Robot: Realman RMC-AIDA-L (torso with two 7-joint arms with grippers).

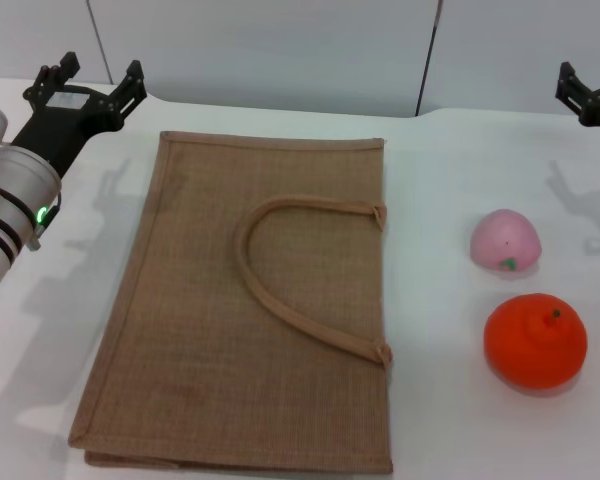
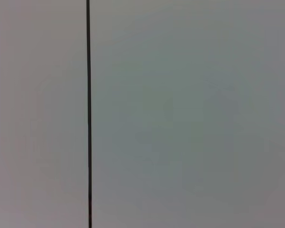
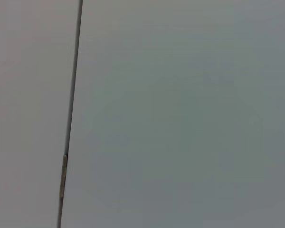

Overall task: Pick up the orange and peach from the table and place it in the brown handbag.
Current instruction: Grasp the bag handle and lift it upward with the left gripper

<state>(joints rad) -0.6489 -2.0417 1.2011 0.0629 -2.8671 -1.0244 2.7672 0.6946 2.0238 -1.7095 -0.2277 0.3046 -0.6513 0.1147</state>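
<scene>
The left pincer (image 1: 98,78) hangs spread apart over the far-left white worktop (image 1: 450,400); the right pincer (image 1: 586,92), state unclear, sits far right. The tan woven jute handbag (image 1: 200,340) lies flat; pale pink peach (image 1: 505,240) and bright orange (image 1: 535,340) rest beside it

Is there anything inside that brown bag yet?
Nothing shows. The brown handbag lies flat and closed on the table, so its inside is hidden. The peach and orange both sit outside, on the table to its right.
</scene>
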